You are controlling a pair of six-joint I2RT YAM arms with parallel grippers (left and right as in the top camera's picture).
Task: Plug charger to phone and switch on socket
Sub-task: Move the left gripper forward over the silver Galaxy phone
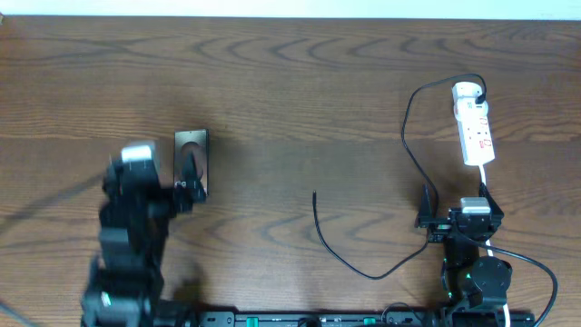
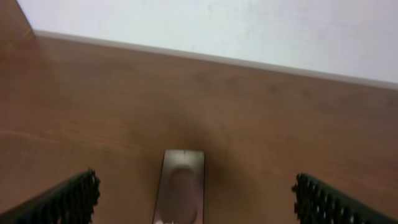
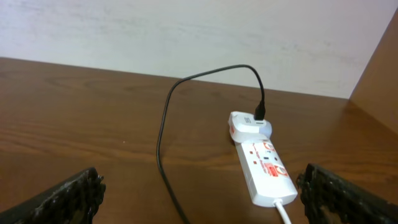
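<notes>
The charger (image 1: 323,234) is a thin black cable. Its small free plug (image 1: 314,194) lies bare on the wood near the middle of the table (image 1: 290,54), a little toward the near edge. From there the cable curves toward the near right, passes just beside my right arm, then climbs to a white adapter (image 3: 249,126) at the far end of the socket (image 1: 475,127). The socket is a narrow white power strip with red marks, and it lies near the far right corner.

The phone (image 1: 192,141) is well apart from the plug, flat in the left half of the table. It is a dark bronze rectangle with a round circle. I cannot tell on which edge its port is.

My left gripper (image 2: 196,183) hovers over the near end of the phone, jaws fully apart, holding nothing. My right gripper (image 3: 200,186) faces the socket from the near side, also wide apart and empty.

I think several things can go wrong. The plug is small and lies flat, so my pads may slip off it or only push it along the wood. The cable loop is close to my right arm and may catch on it. A hard pull may drag the light strip or loosen the adapter. The phone may also slide when the plug is pressed in, if nothing holds it.
</notes>
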